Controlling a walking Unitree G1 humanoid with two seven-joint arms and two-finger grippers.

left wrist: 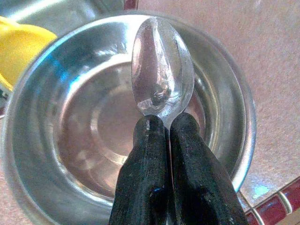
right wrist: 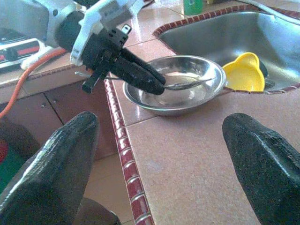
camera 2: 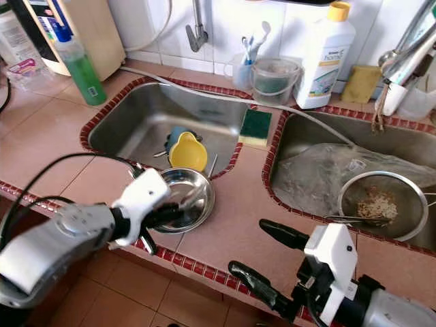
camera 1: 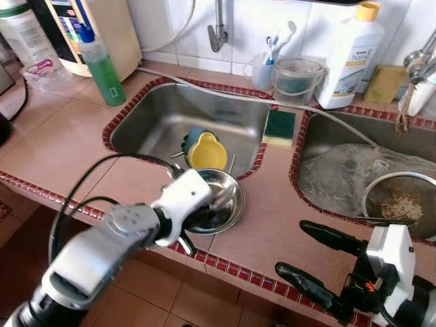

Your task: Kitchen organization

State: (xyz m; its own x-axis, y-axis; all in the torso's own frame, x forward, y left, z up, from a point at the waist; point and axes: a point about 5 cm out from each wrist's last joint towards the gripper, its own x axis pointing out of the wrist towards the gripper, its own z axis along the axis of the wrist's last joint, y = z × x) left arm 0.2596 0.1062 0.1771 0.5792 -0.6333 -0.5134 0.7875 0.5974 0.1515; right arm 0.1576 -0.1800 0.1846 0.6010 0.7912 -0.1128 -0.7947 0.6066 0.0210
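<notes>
A: What's the worry here?

B: The left gripper [left wrist: 166,126] is pinched tight on a metal spoon [left wrist: 161,65], holding it by the neck just behind its head, over the steel bowl [camera 1: 228,204]; the bowl sits on the pink counter [camera 1: 272,225] at the front lip of the left sink [camera 1: 177,112], and part of it seems to overhang the basin; if the spoon presses on the far rim, I judge the bowl could tip into the sink or skid toward the red tile edge [camera 1: 225,266]

A: And the grip itself?

B: The fingers meet on a slim, smooth stem; my guess is the spoon could swivel or slip out if the wrist turns quickly

A: The other arm?

B: The right gripper [camera 1: 317,259] hovers spread wide over the counter's front edge, well apart from the bowl, holding nothing

A: Anything in the way?

B: A yellow cup [camera 1: 206,151] lies in the sink touching the bowl's far side, with a dark item behind it; a green sponge [camera 1: 280,127] rests on the divider; a strainer [camera 1: 398,201] with scraps sits in the right sink; a green bottle [camera 1: 102,65], a white detergent bottle [camera 1: 351,54] and a clear tub [camera 1: 298,78] stand along the back, all clear of the spoon; a black cable [camera 1: 88,177] loops by the left arm and might snag
</notes>
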